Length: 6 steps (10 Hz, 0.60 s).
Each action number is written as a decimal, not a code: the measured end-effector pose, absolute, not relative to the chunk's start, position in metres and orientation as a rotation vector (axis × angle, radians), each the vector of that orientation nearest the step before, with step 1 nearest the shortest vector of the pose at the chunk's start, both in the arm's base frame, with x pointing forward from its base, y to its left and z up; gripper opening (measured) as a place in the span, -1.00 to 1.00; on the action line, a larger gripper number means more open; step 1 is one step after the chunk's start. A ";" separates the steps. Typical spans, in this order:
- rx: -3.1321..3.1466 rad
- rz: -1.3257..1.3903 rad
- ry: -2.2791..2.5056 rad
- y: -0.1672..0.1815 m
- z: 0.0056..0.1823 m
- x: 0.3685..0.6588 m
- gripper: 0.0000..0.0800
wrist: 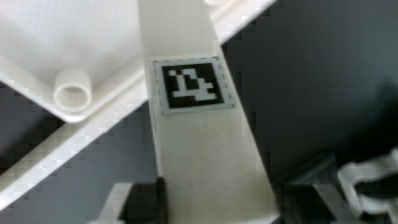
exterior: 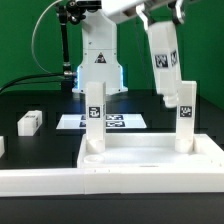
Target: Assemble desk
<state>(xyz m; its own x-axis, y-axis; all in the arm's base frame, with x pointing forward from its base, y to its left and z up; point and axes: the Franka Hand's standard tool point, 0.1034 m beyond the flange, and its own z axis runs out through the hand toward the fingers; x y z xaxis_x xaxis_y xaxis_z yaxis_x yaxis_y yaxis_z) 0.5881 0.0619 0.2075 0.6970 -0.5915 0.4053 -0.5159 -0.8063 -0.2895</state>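
Observation:
The white desk panel [exterior: 150,165] lies rim up at the front. One tagged white leg [exterior: 93,122] stands upright at its back corner on the exterior view's left. A second tagged leg [exterior: 184,120] [exterior: 175,98] stands upright near the back corner on the exterior view's right, and my gripper holds a third tagged leg in the air. In the wrist view this leg [wrist: 192,120] runs between my fingers [wrist: 150,202], and my gripper [wrist: 217,204] holds it. An empty round socket [wrist: 71,95] in the panel corner [wrist: 39,60] shows beside the leg. The leg's lower end is hidden.
A loose white leg [exterior: 30,122] lies on the black table at the exterior view's left, and another white piece [exterior: 2,146] shows at the edge. The marker board [exterior: 118,122] lies behind the panel, in front of the robot base [exterior: 97,65].

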 end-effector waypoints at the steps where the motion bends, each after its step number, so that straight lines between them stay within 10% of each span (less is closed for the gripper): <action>1: -2.830 -0.761 0.764 0.064 0.197 0.596 -0.26; 6: -2.812 -0.789 0.688 0.098 0.195 0.605 -0.26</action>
<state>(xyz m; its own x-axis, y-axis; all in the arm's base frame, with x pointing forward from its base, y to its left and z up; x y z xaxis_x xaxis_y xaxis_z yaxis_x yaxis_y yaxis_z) 0.6051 0.0980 0.1945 0.7576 -0.4646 0.4584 -0.3905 -0.8854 -0.2521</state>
